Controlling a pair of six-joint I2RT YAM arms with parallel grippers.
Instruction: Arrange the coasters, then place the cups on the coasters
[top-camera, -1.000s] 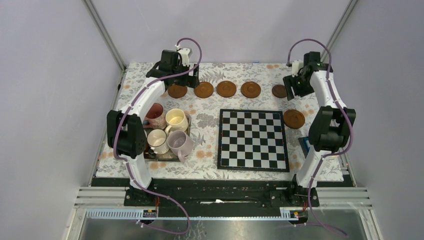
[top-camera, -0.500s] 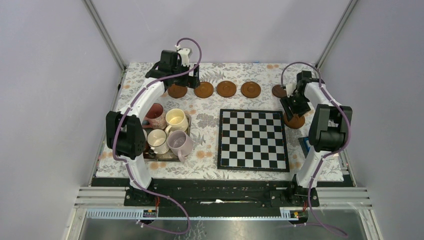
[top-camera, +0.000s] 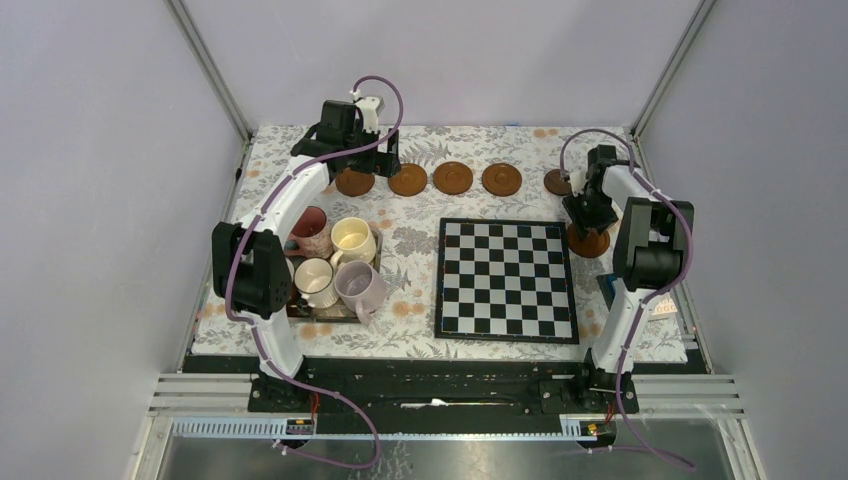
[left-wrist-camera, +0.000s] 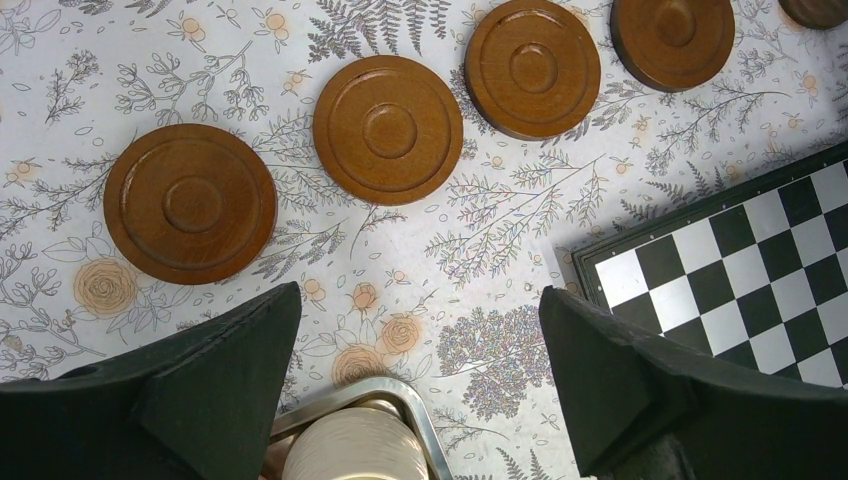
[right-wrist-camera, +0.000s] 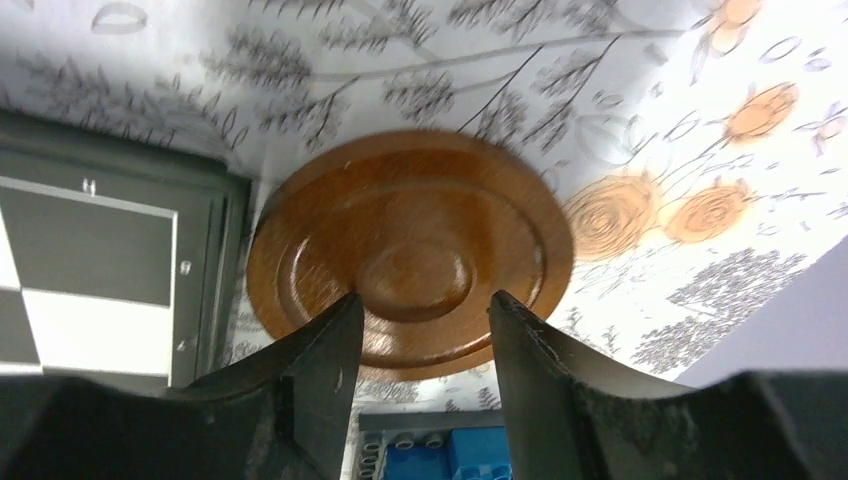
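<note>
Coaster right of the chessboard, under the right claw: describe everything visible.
Round flat coaster, brown, wood-like, with concentric rings. It lies flat on the floral cloth, close beside the chessboard's dark frame; contact unclear. The right claw hangs over its far half, jaws apart, gap narrower than the disc; no grip visible.

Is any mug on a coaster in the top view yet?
No, every round dark-brown wooden coaster in view lies bare, and the four mugs seen stand in the rectangular metal tray.
</note>
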